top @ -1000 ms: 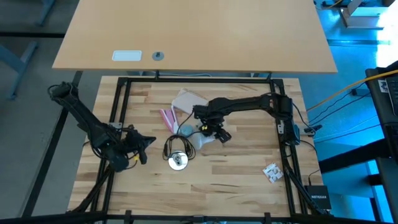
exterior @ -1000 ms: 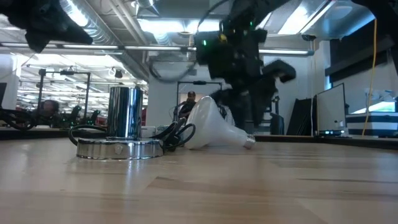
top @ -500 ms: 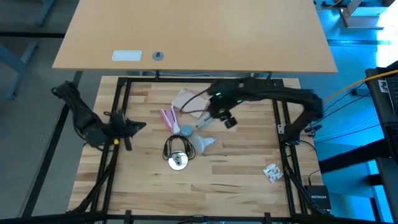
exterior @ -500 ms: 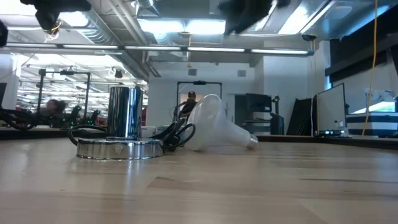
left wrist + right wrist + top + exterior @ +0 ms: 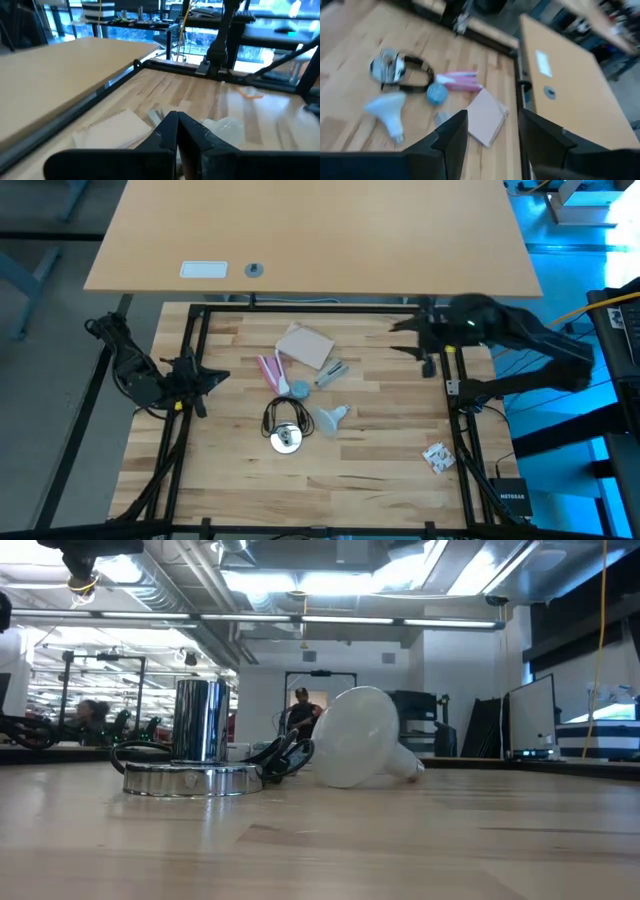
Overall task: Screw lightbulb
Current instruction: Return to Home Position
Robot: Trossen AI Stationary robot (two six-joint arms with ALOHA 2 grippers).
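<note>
Lying on its side near the desk's middle, the lightbulb (image 5: 331, 418) rests beside the chrome lamp base (image 5: 287, 438), out of its socket. The right gripper (image 5: 492, 125) hangs released and empty over the far right corner. The left gripper (image 5: 177, 120), clenched on nothing, hangs at the left edge, apparently parked clear.

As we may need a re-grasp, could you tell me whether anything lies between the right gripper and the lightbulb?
Nothing visible does. The right gripper hangs open, and only bare tabletop separates it from the lightbulb; the small silvery item sits beside that line.
</note>
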